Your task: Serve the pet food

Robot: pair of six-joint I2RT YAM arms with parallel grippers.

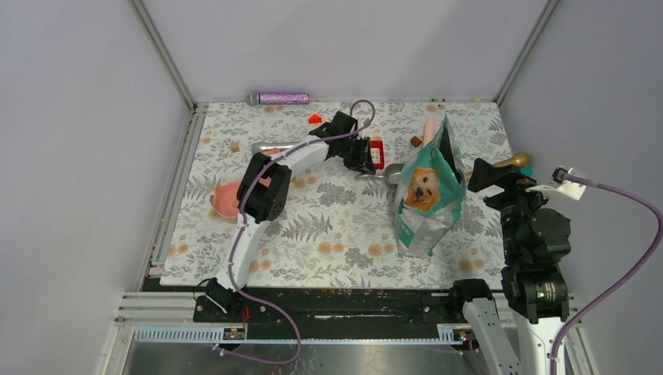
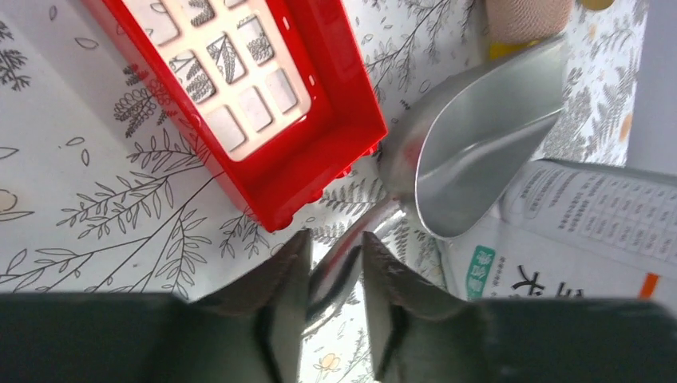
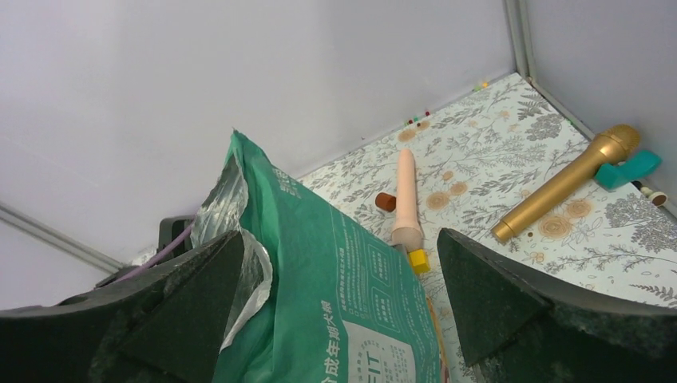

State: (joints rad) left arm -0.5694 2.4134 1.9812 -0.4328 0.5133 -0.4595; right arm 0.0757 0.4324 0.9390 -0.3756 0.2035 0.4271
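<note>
The teal dog-picture bag (image 1: 426, 195) stands upright right of centre, its top torn open. No kibble shows in any view. My left gripper (image 1: 364, 162) is shut on the handle of a metal scoop (image 2: 471, 152). The scoop's bowl is empty, and it lies low over the mat between a red tray (image 2: 263, 96) and the bag's white back (image 2: 575, 231). My right gripper (image 3: 339, 239) is open, its fingers clear of the bag. In the top view it (image 1: 481, 178) is at the bag's right side. A pink bowl (image 1: 227, 200) sits at the left.
Behind the bag lie a peach cylinder (image 3: 405, 191), a yellow cube (image 3: 417, 260), a gold microphone (image 3: 567, 183) and a teal piece (image 3: 631, 167). A purple glitter tube (image 1: 283, 98) lies along the back wall. A silver cylinder (image 1: 270, 147) and a brown cube (image 1: 234, 145) are at back left.
</note>
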